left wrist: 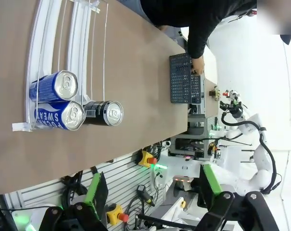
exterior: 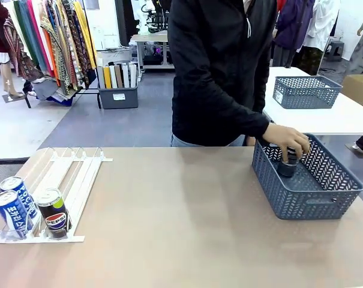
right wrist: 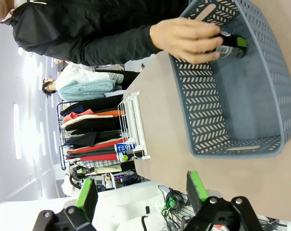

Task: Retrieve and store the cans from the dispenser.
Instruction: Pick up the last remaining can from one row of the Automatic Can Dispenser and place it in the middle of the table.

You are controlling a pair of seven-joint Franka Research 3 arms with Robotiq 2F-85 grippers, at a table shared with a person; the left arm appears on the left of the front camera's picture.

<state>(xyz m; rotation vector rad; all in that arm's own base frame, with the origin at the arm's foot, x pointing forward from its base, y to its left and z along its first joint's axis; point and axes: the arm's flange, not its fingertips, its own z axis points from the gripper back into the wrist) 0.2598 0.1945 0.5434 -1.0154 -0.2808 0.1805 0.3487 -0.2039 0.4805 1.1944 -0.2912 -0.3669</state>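
The white dispenser lies at the table's left. Two blue-and-white cans and a black Pepsi can stand against its front stops. At the right, a person's hand holds another black can inside the blue-grey mesh basket. My left gripper is open, back from the table edge, with the three cans ahead and off to one side. My right gripper is open too, held short of the basket, where the hand grips the can.
A second mesh basket sits on a white table behind the person. The person's body leans over the far edge of my table. Clothes racks and a grey bin stand farther back on the floor.
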